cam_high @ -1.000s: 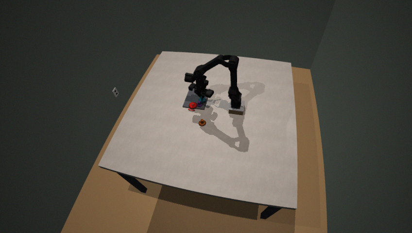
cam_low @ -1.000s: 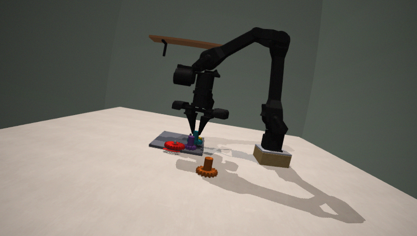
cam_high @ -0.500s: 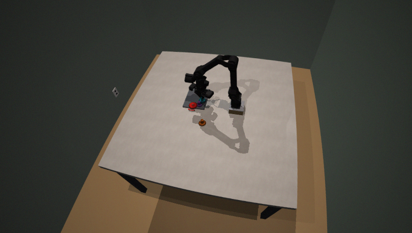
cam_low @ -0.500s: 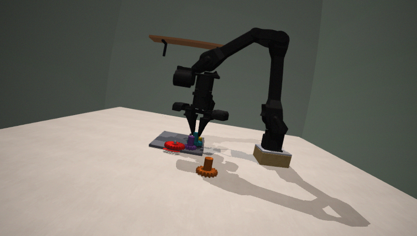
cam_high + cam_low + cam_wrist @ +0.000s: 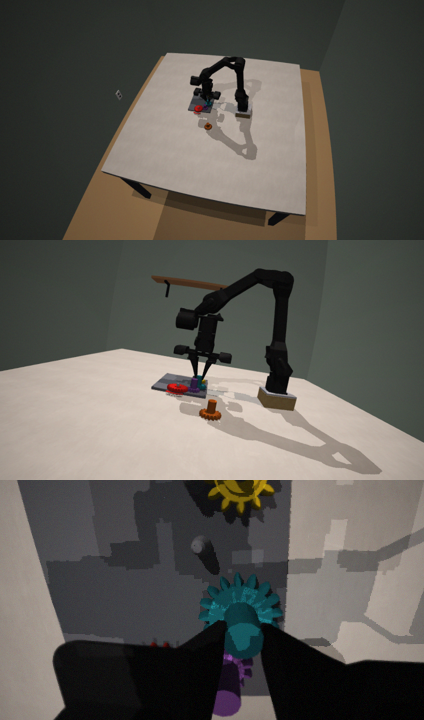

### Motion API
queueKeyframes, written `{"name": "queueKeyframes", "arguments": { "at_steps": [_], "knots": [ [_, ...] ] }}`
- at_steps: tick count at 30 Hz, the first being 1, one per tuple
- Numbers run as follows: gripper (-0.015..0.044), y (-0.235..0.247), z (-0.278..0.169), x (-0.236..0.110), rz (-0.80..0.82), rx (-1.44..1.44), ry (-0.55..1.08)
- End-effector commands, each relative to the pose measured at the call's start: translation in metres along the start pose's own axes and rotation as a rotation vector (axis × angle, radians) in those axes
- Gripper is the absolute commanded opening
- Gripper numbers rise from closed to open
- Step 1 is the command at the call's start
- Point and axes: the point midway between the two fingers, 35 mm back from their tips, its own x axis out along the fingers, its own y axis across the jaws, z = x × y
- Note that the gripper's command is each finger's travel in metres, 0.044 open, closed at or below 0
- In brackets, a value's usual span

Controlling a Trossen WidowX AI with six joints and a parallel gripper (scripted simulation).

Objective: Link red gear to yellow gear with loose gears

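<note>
My gripper [image 5: 208,102] [image 5: 199,377] [image 5: 242,629] is shut on the teal gear's handle. The teal gear [image 5: 208,104] [image 5: 202,386] [image 5: 237,600] is low over the grey board [image 5: 191,104] [image 5: 162,382] [image 5: 110,600], behind the purple gear; whether it sits flat is hard to tell. The purple gear [image 5: 205,107] [image 5: 194,384] [image 5: 227,702] stands on the board beside the red gear [image 5: 198,108] [image 5: 177,388]. The yellow gear [image 5: 203,381] [image 5: 241,502] is at the top of the wrist view. A bare peg [image 5: 198,545] stands between yellow and teal. The orange gear [image 5: 207,126] [image 5: 211,409] stands on the table.
The table [image 5: 178,154] [image 5: 104,430] carries the board and the arm's base block [image 5: 243,114] [image 5: 276,401], which is right of the board. The red arrow marking [image 5: 196,113] [image 5: 180,394] is at the board's front edge. A wall shelf [image 5: 190,283] is behind the arm.
</note>
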Motion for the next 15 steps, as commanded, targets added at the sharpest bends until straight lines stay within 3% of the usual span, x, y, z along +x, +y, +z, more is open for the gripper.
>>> {"name": "queueKeyframes", "arguments": {
  "at_steps": [1,2,7,15],
  "knots": [
    [0.0,0.0,0.0,0.002,-0.001,-0.017,-0.002],
    [0.0,0.0,0.0,0.002,-0.001,-0.009,-0.002],
    [0.0131,0.0,0.0,0.0,-0.001,0.042,-0.002],
    [0.014,0.001,-0.001,-0.02,-0.001,0.129,-0.001]
  ]
}}
